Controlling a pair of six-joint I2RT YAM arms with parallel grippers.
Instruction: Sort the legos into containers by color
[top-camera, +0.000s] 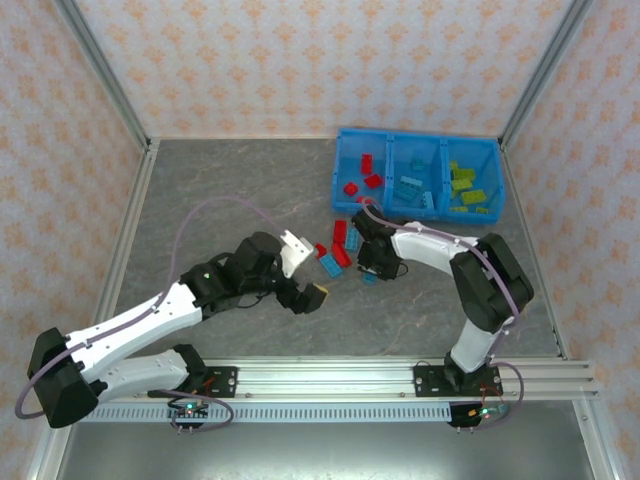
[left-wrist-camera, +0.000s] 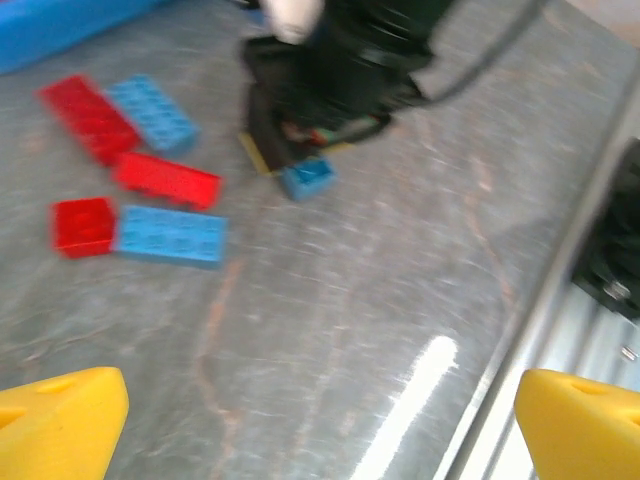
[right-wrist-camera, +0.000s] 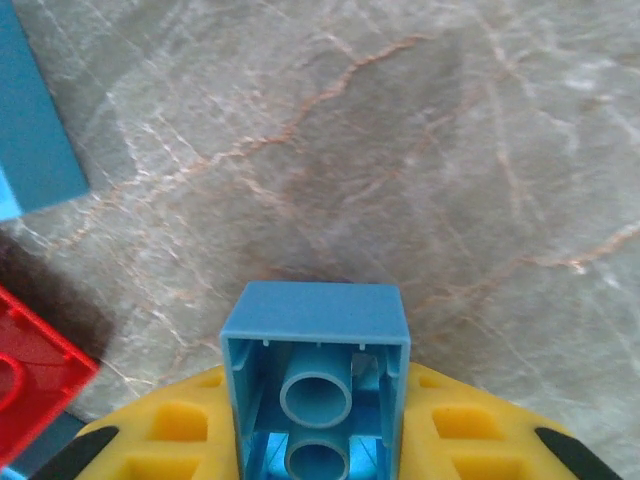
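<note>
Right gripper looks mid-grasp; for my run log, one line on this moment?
right gripper: shut on light blue brick | left gripper: open, empty | loose red and blue bricks: on table

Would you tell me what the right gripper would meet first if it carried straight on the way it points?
Probably bare table: the right gripper points down at it, and the light blue brick it holds would touch first. How close is unclear.
</note>
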